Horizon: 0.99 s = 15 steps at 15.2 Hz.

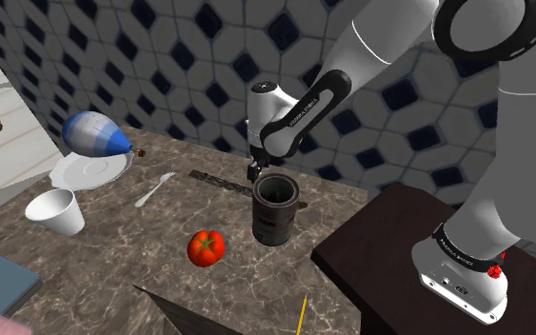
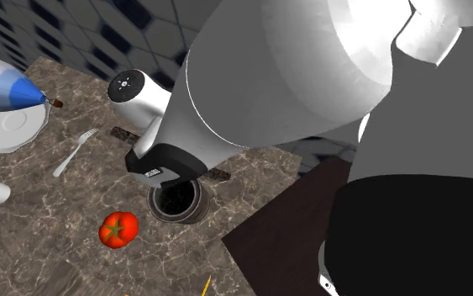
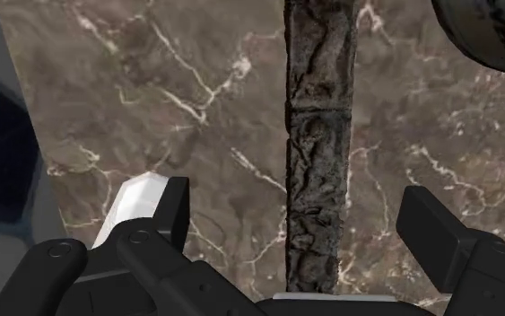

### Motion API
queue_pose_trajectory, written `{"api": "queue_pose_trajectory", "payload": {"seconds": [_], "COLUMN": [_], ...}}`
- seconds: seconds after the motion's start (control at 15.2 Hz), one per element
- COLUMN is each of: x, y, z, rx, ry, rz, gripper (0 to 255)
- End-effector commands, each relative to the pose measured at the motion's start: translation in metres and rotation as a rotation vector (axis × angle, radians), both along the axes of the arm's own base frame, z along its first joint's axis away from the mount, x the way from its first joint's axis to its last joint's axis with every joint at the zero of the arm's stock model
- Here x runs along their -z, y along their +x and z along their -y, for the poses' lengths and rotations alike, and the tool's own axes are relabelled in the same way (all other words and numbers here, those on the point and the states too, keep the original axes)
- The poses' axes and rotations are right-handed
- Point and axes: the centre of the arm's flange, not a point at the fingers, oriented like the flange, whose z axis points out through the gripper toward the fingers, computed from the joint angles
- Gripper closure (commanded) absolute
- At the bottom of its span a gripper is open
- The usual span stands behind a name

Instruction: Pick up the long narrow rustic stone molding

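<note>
Shoulder view: plate point(image 1: 85, 173), cup point(image 1: 54, 211), fork point(image 1: 153, 188) and tomato point(image 1: 206, 247) are all well apart from the work, so no clutter issue. Molding point(image 1: 213, 179) lies flat on the counter point(image 1: 113, 276) near the tiled wall, and its far stretch passes just beside the pot point(image 1: 275, 211). Gripper point(image 1: 254, 171) is low over it right next to the pot, probably aiming for mid-length so the strip lifts level. Wrist view: fingers wide apart, nothing held, one either side of the molding point(image 3: 317, 162) across its narrow width, which is the right orientation. The strip sits slightly nearer one finger, so expect a nudge on closing. Watch pot clearance.
</note>
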Motion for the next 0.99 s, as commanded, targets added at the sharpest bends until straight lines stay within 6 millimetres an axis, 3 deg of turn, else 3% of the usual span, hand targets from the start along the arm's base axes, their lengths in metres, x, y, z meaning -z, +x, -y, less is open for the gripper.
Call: {"api": "queue_pose_trajectory", "payload": {"seconds": [0.0,0.2,0.66,0.79,0.86,0.92], "x": [0.016,0.037,0.077,0.077,0.077,0.077], "y": [0.007,0.016,0.016,0.016,0.016,0.016], "z": [-0.018,-0.037,-0.037,-0.037,-0.037,-0.037], "rx": [-0.033,-0.071,-0.071,-0.071,-0.071,-0.071], "ry": [0.001,0.002,0.002,0.002,0.002,0.002], "rz": [0.006,0.012,0.012,0.012,0.012,0.012], "gripper": [0,0,0,0,255,255]}}
